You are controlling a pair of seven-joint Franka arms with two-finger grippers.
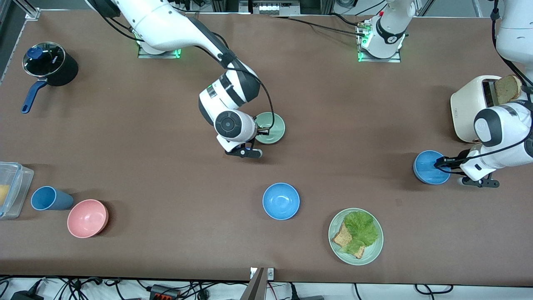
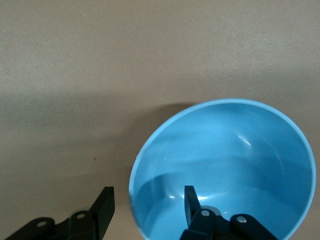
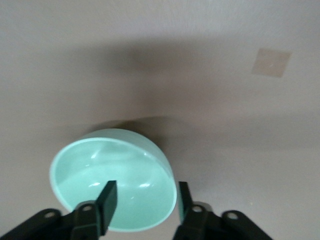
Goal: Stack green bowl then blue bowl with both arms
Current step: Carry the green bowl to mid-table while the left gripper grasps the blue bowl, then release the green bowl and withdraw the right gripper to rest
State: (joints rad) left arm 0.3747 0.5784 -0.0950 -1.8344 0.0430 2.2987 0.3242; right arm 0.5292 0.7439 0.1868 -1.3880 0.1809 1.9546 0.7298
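Two arms are at work, each with its fingers straddling a bowl rim. Across the front view from the right arm's end of the table: a black lidded saucepan with a blue handle (image 1: pixel 49 66), a clear plastic tub (image 1: pixel 12 187), a medium blue cup (image 1: pixel 49 198), and a matte pink round bowl (image 1: pixel 88 218).

Right gripper (image 1: pixel 259 142) sits at the small, pale mint-green round bowl (image 1: pixel 271 128) near mid-table. In the right wrist view its gripper (image 3: pixel 145 200) has one finger inside the green bowl (image 3: pixel 112 177) and one outside, the wall between them. Gaps show on both sides, so the jaws read as released around the rim, no longer clenched.

A free bright sky-blue round bowl (image 1: pixel 281 201) lies nearer the front camera than the green bowl. A wide pale green plate with lettuce and toast (image 1: pixel 374 246) lies nearer still, toward the left arm's end.

Left gripper (image 1: pixel 442 163) is at the second plain sky-blue round bowl (image 1: pixel 429 167), just in front-camera side of a cream toaster holding bread (image 1: pixel 470 104). In the left wrist view its gripper (image 2: pixel 147 207) also brackets the blue bowl (image 2: pixel 225 165) wall, one finger in, one out, not closed.

Judgement: the left grasp is set up, and closing on the blue rim comes next; the right gripper is opening to release the green bowl. The rim runs crosswise between each pair of fingers, which suits a pinch.
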